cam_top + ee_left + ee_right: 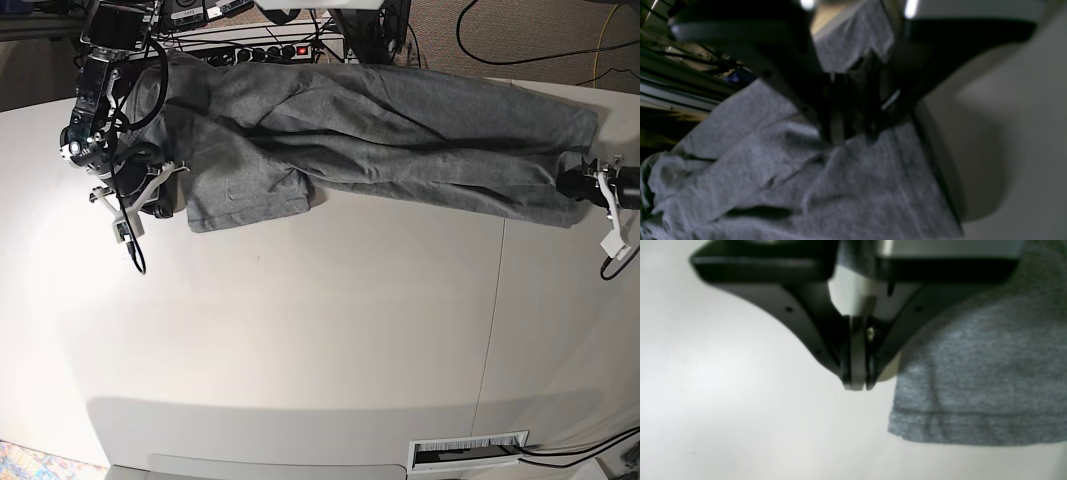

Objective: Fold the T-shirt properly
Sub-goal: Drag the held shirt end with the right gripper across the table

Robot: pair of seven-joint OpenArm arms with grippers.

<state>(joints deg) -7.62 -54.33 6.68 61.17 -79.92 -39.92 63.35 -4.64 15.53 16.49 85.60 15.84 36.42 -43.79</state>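
Observation:
The heather-grey T-shirt (380,130) lies stretched lengthwise along the far side of the white table (320,330), with one short sleeve (245,200) spread toward the near left. My left gripper (577,184) is at the shirt's right end, part open around a bunch of the fabric. In the left wrist view the cloth (806,186) runs up between the black fingers (840,130). My right gripper (857,385) is shut with nothing in it, just left of the sleeve's stitched hem (973,426). In the base view, the right gripper (160,200) sits beside that sleeve.
A power strip (270,50) with a red switch and loose cables lies behind the shirt at the table's far edge. A black cable (132,250) hangs from the right arm. A seam (493,320) crosses the table, and a vent slot (470,452) sits at its near edge.

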